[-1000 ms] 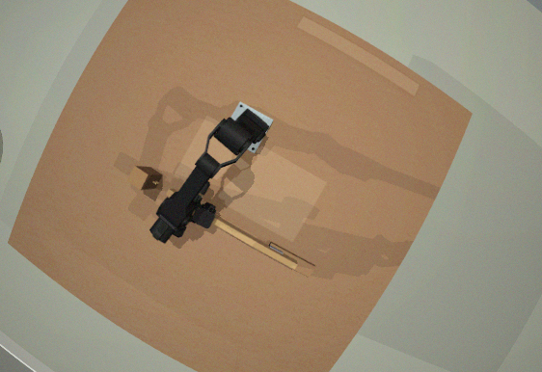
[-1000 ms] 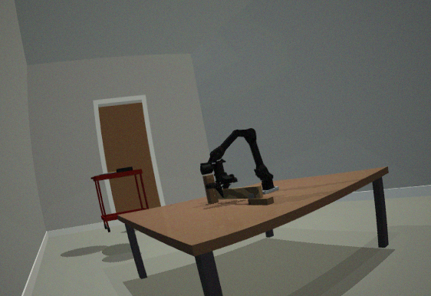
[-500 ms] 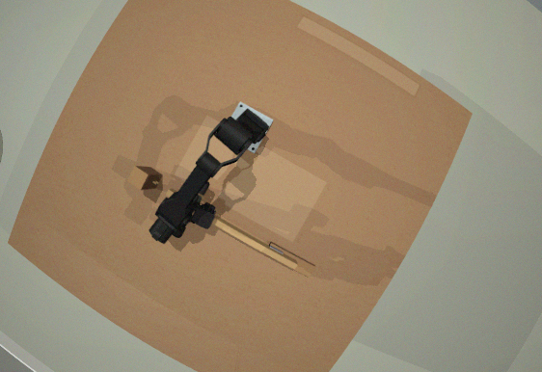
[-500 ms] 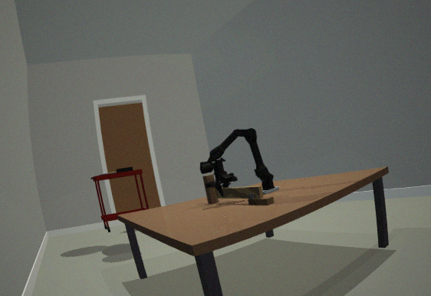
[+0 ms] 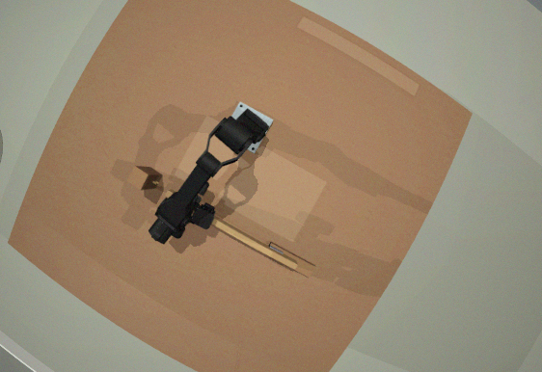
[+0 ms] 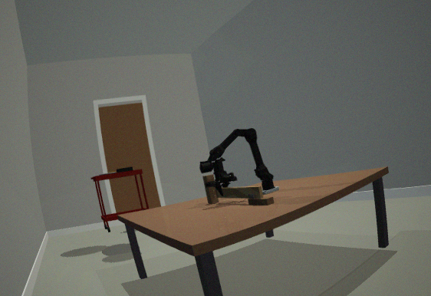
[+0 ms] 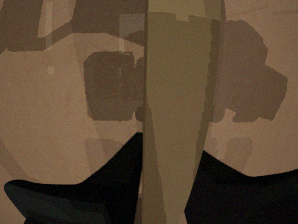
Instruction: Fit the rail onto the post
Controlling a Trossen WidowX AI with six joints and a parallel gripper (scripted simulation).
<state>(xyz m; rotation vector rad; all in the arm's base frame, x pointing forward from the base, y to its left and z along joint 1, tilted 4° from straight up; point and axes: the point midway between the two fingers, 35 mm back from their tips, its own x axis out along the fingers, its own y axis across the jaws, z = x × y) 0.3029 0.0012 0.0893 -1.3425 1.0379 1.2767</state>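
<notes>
One black arm is all I am running, and its pincer (image 7: 162,183) is clamped on the long wooden rail (image 7: 176,96), the dark fingers pressing its two sides low in the wrist view. From that camera I look straight down the length of the rail, which runs up the middle of the view away from me over the brown counter (image 7: 40,123), with blocky shadows of the arm spread to both sides. From the top view I see the pincer (image 5: 185,206) gripping the rail (image 5: 256,245) close to its near end, so most of the pale length stretches out beyond the wrist toward the lower right. Just past the wrist on the other side stands the short post (image 5: 149,177), with a small peg (image 5: 156,182) showing on the face turned toward the rail; the arm hides the rail's end, so I cannot tell whether it touches the post or whether the pegs are in the holes. At the far end of the rail I see a small grey bracket (image 5: 276,248) beside it, over a thin dark strip. From the exterior view the rail (image 6: 239,192) runs from the upright post (image 6: 210,190) across to the low footboard block (image 6: 261,201), and it looks close to level. Farther back, a red cart (image 6: 119,195) stands before a brown door (image 6: 124,152).
</notes>
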